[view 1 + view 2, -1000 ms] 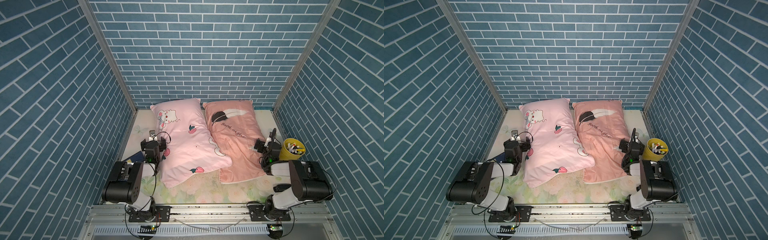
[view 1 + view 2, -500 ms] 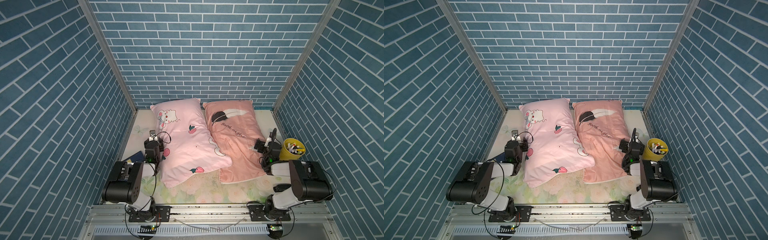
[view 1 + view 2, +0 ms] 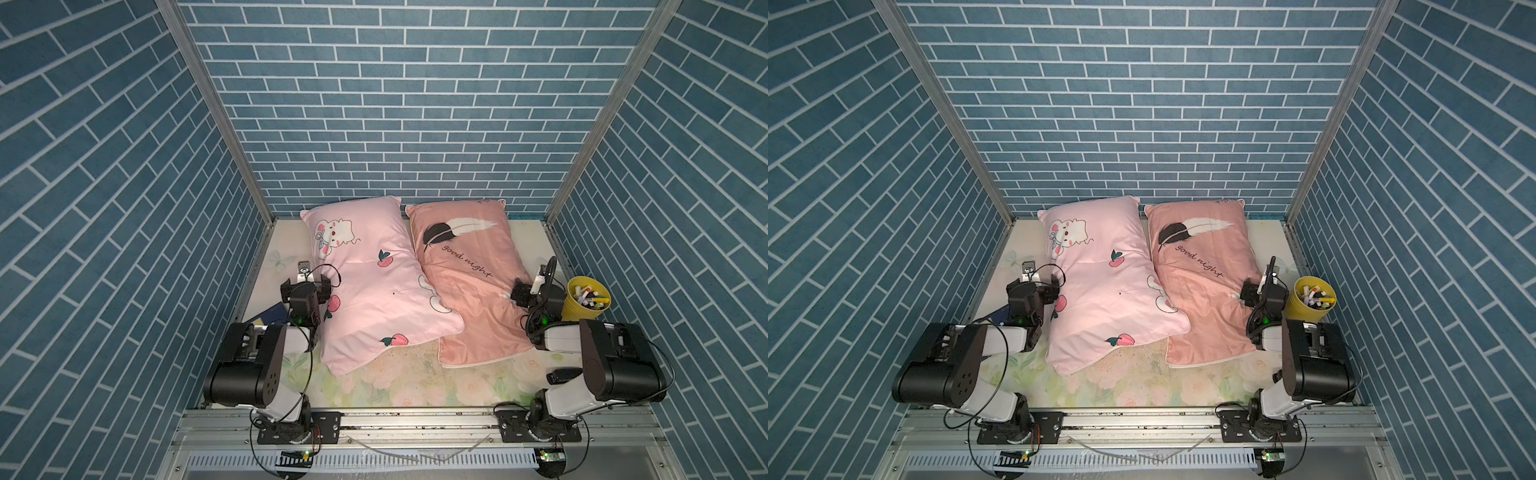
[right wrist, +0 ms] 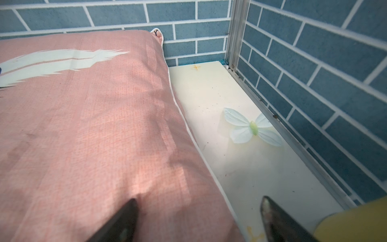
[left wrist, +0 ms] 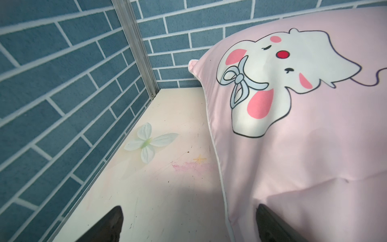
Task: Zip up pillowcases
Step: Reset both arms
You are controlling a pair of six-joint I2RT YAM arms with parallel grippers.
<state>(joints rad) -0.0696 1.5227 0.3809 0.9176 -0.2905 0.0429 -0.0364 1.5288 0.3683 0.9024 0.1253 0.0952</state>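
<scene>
Two pillowcases lie side by side on the bed. In both top views the light pink pillowcase [image 3: 374, 286] [image 3: 1104, 291] with a white cartoon animal overlaps the salmon feather pillowcase [image 3: 469, 282] [image 3: 1204, 286]. My left gripper [image 3: 306, 286] [image 3: 1034, 286] is open and straddles the pink pillowcase's [image 5: 303, 157] piped outer edge. In the left wrist view, the left gripper [image 5: 188, 211] has one finger over the sheet and one over the fabric. My right gripper [image 3: 530, 286] [image 3: 1258, 286] [image 4: 199, 201] is open astride the salmon pillowcase's [image 4: 83, 125] outer edge.
A yellow cup of markers [image 3: 588, 301] [image 3: 1312, 299] [image 4: 356, 222] stands just right of the right gripper. A dark blue flat object [image 3: 270, 316] lies under the left arm. The pale floral sheet [image 3: 395, 382] covers the bed. Blue brick walls close in on three sides.
My left gripper's jaws narrowed half a second ago and stand wide again. The right arm and the salmon pillowcase's fabric have shifted slightly.
</scene>
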